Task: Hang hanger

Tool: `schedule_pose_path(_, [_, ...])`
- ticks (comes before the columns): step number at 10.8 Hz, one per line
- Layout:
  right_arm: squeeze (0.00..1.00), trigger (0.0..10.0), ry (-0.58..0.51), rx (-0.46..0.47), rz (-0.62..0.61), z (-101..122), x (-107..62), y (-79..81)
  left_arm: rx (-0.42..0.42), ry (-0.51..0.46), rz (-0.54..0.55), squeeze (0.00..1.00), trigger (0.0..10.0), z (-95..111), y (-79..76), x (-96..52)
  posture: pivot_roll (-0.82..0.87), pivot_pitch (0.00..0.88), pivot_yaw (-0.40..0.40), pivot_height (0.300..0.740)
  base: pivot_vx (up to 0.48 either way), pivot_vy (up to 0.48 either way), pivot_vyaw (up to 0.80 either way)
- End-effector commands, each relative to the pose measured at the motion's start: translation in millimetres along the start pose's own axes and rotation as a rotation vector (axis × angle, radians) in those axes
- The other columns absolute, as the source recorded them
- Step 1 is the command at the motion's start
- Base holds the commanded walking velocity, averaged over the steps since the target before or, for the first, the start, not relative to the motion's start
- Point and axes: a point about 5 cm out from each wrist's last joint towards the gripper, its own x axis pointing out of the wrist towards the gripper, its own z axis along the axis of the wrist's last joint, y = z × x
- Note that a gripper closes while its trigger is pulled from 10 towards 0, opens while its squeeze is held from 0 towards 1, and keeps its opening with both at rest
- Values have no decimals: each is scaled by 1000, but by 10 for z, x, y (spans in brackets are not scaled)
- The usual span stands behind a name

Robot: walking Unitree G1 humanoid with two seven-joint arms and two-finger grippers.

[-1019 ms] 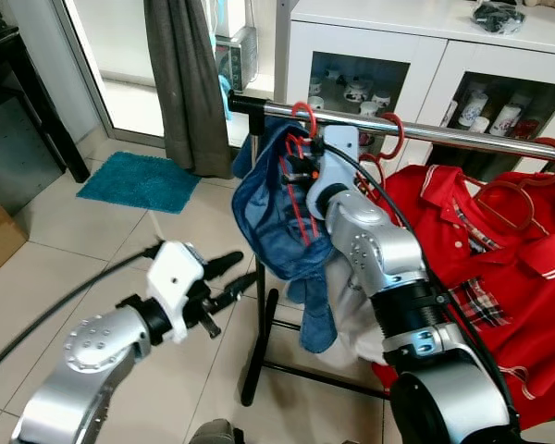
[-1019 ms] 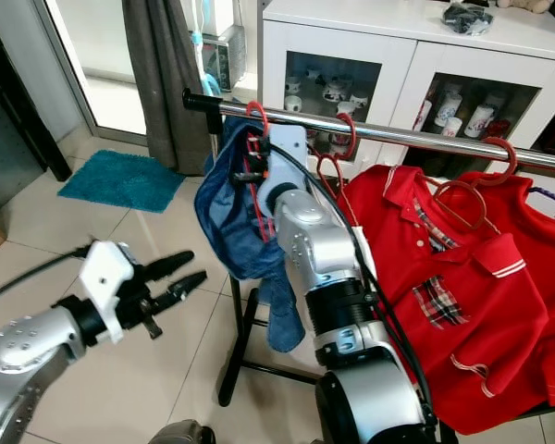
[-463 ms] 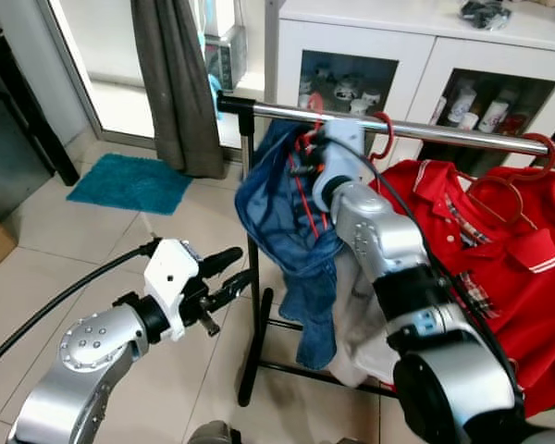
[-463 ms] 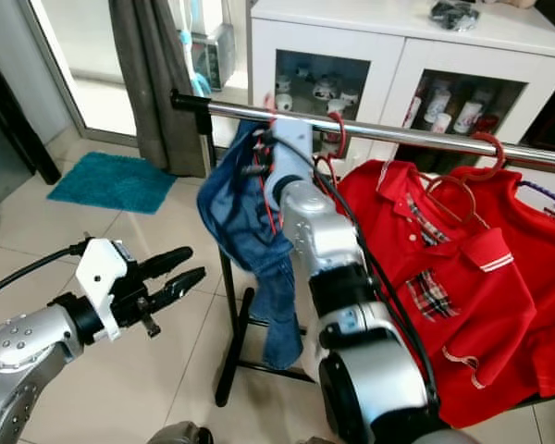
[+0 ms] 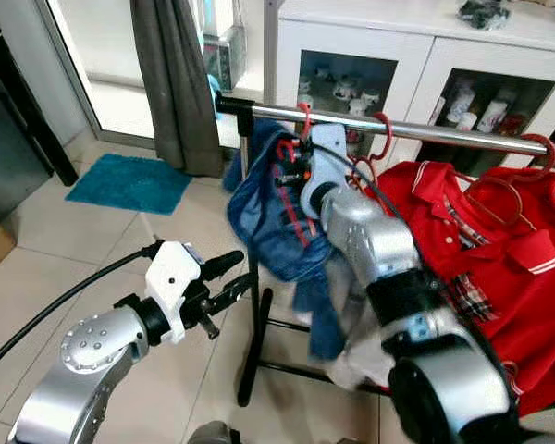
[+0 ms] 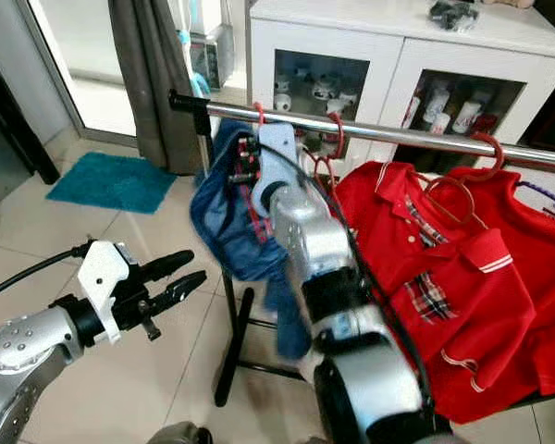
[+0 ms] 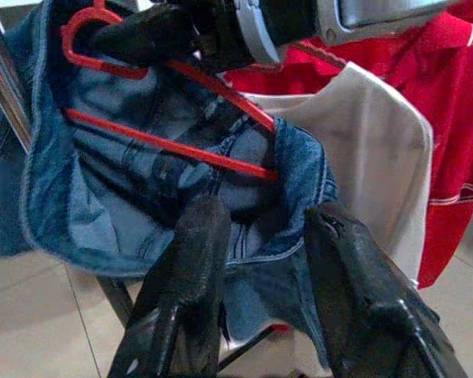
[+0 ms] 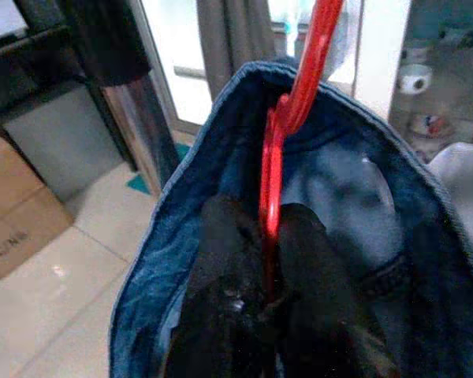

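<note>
Jaws first: your right gripper (image 8: 270, 260) is clamped on the red hanger (image 8: 288, 134), black fingers (image 8: 221, 260) pinching the plastic just under the hook, up at the chrome rail (image 5: 425, 132) of the clothes rack. The hanger carries a blue denim garment (image 5: 268, 217), and its hook sits right at the rail near the rack's left end. From the head views you can't tell if the hook is actually over the bar or just touching it.

Your left gripper (image 5: 229, 277) hangs lower down and to the left of the rack post (image 5: 252, 324), jaws parted with nothing between them, pointing toward the denim.

Handy bit from the left wrist view: you get the hanger's red bars running inside the denim, plus a white shirt (image 7: 378, 150) hanging just behind it, which the head views mostly hide behind your right arm. The right wrist view gives you the pinch up close, and a cardboard box (image 8: 20, 213) on the tile floor with faint print that looks like "C/No", too blurry to be sure.

Further right along the rail, red polo shirts (image 5: 509, 259) hang on more red hangers. Behind the rack there's a white cabinet (image 5: 425, 46) with glass doors and cups inside, a grey curtain (image 5: 171, 83), and a teal mat (image 5: 129, 182) on the floor.
</note>
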Motion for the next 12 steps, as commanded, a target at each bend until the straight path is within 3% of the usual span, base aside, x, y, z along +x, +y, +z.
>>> schedule_pose_path(1, [1000,10000,-97,-10,61,160,-115,35,7,-4,15,0,10000,3,-9,26,160,41,-20,740,0,0,0])
schedule_pose_path(2, [1000,10000,-124,15,89,183,-199,29,8,-7,43,0,10000,-7,3,41,159,38,-24,740,0,0,0])
schedule_pose_path(4, [1000,10000,-258,62,155,250,-579,-13,-10,-15,199,0,10000,-24,108,141,165,16,-5,740,0,0,0])
schedule_pose_path(5, [1000,10000,-311,128,195,246,-679,10,-35,-42,211,0,10000,-6,113,165,149,4,8,740,0,0,0])
schedule_pose_path(6, [0,10000,-353,133,171,213,-833,-17,-45,-62,259,0,10000,-8,141,210,139,0,19,740,0,0,0])
schedule_pose_path(7, [0,10000,-342,144,145,177,-905,-49,-46,-67,282,0,10000,-1,152,234,128,0,26,740,0,0,0])
schedule_pose_path(8, [0,10000,-304,119,24,77,-982,-180,-48,-72,287,0,10000,2,138,278,119,0,31,740,0,0,0])
schedule_pose_path(9, [0,10000,-237,73,-136,-22,-974,-334,-26,-58,264,0,10000,-11,110,306,116,0,32,740,0,0,0])
schedule_pose_path(10, [0,10000,-195,45,-196,-66,-934,-424,-16,-51,238,0,10000,-11,91,316,114,0,27,740,0,0,0])
schedule_pose_path(11, [1000,10000,-153,-33,-254,-64,-873,-525,7,-48,177,0,10000,-4,55,298,115,4,20,740,0,0,0])
schedule_pose_path(12, [1000,10000,-143,-67,-328,21,-840,-671,-3,-52,104,0,10000,30,32,248,127,9,-1,740,0,0,0])
